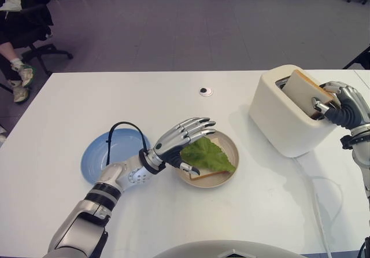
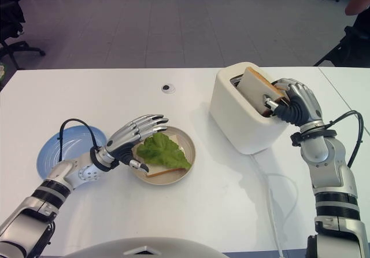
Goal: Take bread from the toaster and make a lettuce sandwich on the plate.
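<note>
Right hand is over by the toaster, which sits toward the right edge of the white table, a bit closer to the far edge than the near one. Its fingers are closing around the right edge of the bread slice, but it hasn't got a proper grip on it yet. The slice is tilted and sticking up out of the slot, with its lower end down inside.

The tan plate is about mid-table, nearer the near edge. It has a bottom slice lying flat on it and a lettuce leaf spread on top.

Left hand is at the plate's left side. The fingers are stretched out, only a little bent, and it's holding nothing. The fingertips reach over the leaf's left part, but I can't tell if they touch it.

Blue dish is just left of the plate. There's also a small round black-and-white thing out toward the far edge.
</note>
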Available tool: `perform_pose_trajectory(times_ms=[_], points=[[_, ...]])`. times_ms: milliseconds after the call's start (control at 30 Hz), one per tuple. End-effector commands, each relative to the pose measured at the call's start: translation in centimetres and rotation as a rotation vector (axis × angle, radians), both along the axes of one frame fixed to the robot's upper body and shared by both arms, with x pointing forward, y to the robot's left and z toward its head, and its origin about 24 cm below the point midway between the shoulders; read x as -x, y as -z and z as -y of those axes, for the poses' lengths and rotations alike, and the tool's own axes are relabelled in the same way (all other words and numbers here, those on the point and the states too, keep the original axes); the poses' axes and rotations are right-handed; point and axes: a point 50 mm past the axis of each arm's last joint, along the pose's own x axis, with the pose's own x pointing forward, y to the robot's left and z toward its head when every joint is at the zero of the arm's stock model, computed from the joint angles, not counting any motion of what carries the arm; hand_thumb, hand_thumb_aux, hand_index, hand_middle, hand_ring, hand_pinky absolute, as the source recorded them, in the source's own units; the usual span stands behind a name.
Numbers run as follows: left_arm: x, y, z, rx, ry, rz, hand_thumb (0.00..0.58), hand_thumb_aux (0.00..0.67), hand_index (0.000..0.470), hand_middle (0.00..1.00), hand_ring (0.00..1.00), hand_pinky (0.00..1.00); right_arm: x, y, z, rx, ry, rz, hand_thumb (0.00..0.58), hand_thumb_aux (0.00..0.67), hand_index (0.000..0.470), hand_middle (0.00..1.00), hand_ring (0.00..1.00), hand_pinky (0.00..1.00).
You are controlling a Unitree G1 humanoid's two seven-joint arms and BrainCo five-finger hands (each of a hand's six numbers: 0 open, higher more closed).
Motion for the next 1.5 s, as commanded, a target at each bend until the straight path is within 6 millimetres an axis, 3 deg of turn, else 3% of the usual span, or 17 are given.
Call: perform_pose_trajectory(times_ms=[33, 300, 500, 733, 867, 1100, 1267, 1500], points=[[0.0, -0.7, -1.3, 0.019, -0.034, 0.012, 0.000, 0.000, 0.000, 0.00, 0.00, 0.00, 0.4, -1.7, -0.2, -0.030, -0.023, 0.111, 0.580, 0.670, 0.470, 1.00, 1.00, 1.00], [-0.2, -2.5, -3.0, 0.141, -0.094, 0.062, 0.000, 0.000, 0.000, 0.00, 0.00, 0.00, 1.4, -5.5, -0.6, -0.137, -0.046, 0.393, 0.580, 0.670, 0.470, 1.00, 1.00, 1.00], [0.1, -3.5, -4.0, 0.288, -0.086, 0.062, 0.000, 0.000, 0.000, 0.00, 0.00, 0.00, 2.0, -6.0, -4.0, -0.296, -0.309, 0.399, 0.580, 0.670, 0.470, 1.00, 1.00, 1.00], [2.2, -4.8, -3.7, 0.508, 0.137, -0.028, 0.000, 0.000, 0.000, 0.00, 0.00, 0.00, 1.4, -1.7, -10.4, -0.459, -0.675, 0.044, 0.580, 0.670, 0.470, 1.00, 1.00, 1.00], [3.7, -4.4, -3.3, 0.503, 0.282, -0.125, 0.000, 0.000, 0.000, 0.00, 0.00, 0.00, 0.5, 1.9, -13.1, -0.412, -0.810, -0.244, 0.580, 0.670, 0.470, 1.00, 1.00, 1.00], [4.6, -3.2, -2.5, 0.394, 0.382, -0.239, 0.000, 0.000, 0.000, 0.00, 0.00, 0.00, -1.5, 6.0, -15.4, -0.315, -0.900, -0.564, 0.580, 0.670, 0.470, 1.00, 1.00, 1.00], [5.0, -2.4, -2.2, 0.307, 0.398, -0.285, 0.000, 0.000, 0.000, 0.00, 0.00, 0.00, -2.7, 8.2, -16.0, -0.267, -0.835, -0.636, 0.580, 0.670, 0.470, 1.00, 1.00, 1.00], [5.5, 0.5, -0.6, 0.005, 0.367, -0.362, 0.000, 0.000, 0.000, 0.00, 0.00, 0.00, -3.3, 11.4, -16.7, -0.129, -0.721, -0.701, 0.580, 0.670, 0.470, 1.00, 1.00, 1.00]])
